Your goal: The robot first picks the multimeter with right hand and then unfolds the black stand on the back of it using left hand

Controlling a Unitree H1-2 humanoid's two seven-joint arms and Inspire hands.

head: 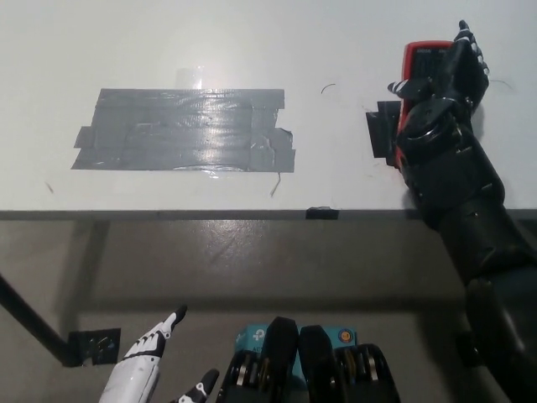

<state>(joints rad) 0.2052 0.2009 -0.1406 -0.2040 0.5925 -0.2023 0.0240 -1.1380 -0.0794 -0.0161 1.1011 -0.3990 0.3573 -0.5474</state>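
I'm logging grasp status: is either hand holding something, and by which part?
The right hand is open over the multimeter on the table; a firm hold cannot be told. The left hand holds nothing.

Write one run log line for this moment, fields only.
stage: grasping | right hand: on multimeter, grip unclear | left hand: resting low, open | table: grey tape patch

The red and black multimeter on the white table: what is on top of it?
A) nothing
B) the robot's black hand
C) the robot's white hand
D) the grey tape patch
B: the black right hand lies over the red and black multimeter at the white table's right side.
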